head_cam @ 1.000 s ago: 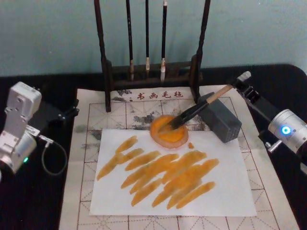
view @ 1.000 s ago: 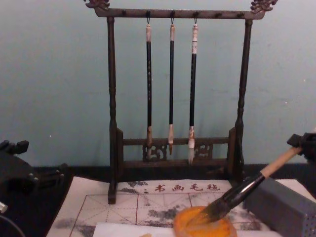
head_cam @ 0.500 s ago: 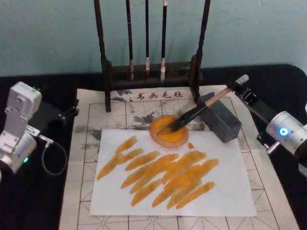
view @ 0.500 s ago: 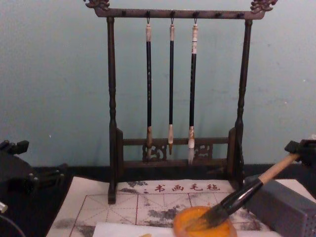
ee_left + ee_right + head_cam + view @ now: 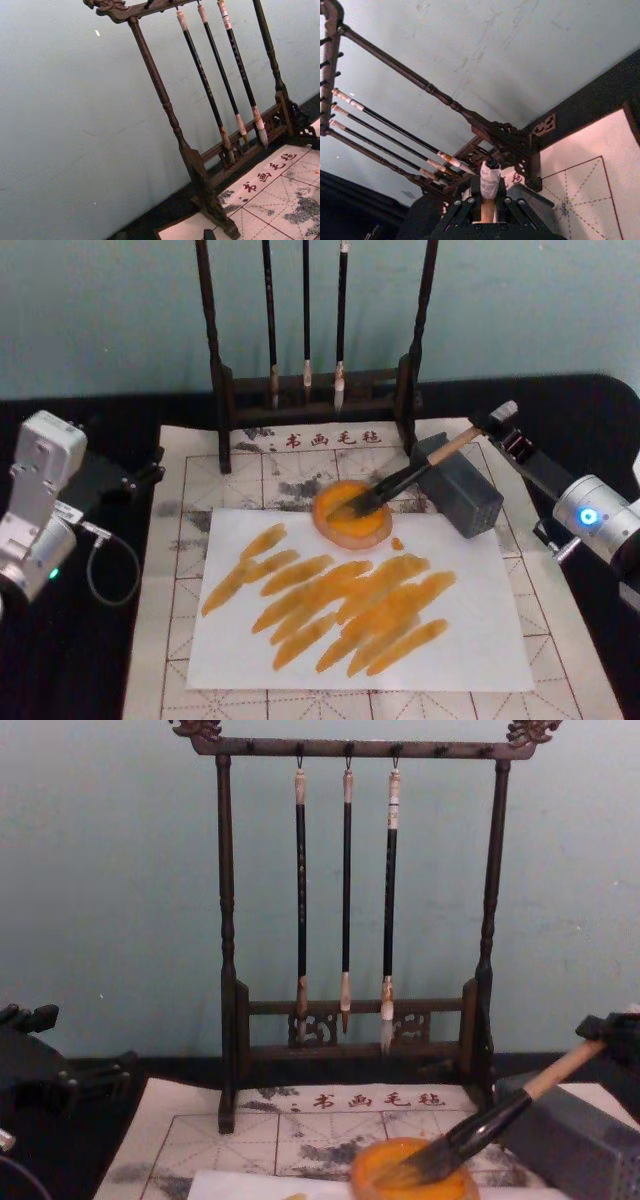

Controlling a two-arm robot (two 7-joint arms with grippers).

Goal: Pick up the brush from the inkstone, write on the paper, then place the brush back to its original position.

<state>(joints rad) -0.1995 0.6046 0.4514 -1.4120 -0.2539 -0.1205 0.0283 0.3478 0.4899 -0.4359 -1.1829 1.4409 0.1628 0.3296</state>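
The brush [image 5: 410, 475] lies tilted, its dark tuft in the round orange ink dish [image 5: 352, 512] and its tan handle across the top corner of the grey inkstone block [image 5: 460, 490]. My right gripper [image 5: 492, 424] is shut on the handle's upper end, behind and right of the block. In the right wrist view the white-capped handle [image 5: 489, 182] stands between the fingers of the right gripper [image 5: 488, 204]. From the chest the brush [image 5: 500, 1115] slants down into the dish [image 5: 415, 1178]. The white paper [image 5: 480, 640] carries several orange strokes. My left gripper [image 5: 150, 470] is parked at the mat's left edge.
A dark wooden rack [image 5: 215, 360] with three thin hanging brushes [image 5: 346, 890] stands behind the dish. Under the paper lies a beige mat [image 5: 170, 580] with red grid lines. Black cloth covers the table around it. A cable loops beside the left arm [image 5: 110, 570].
The right gripper has sunk and drawn slightly left, lowering the brush handle toward the grey block. The tuft stays in the orange dish. The left arm has not moved.
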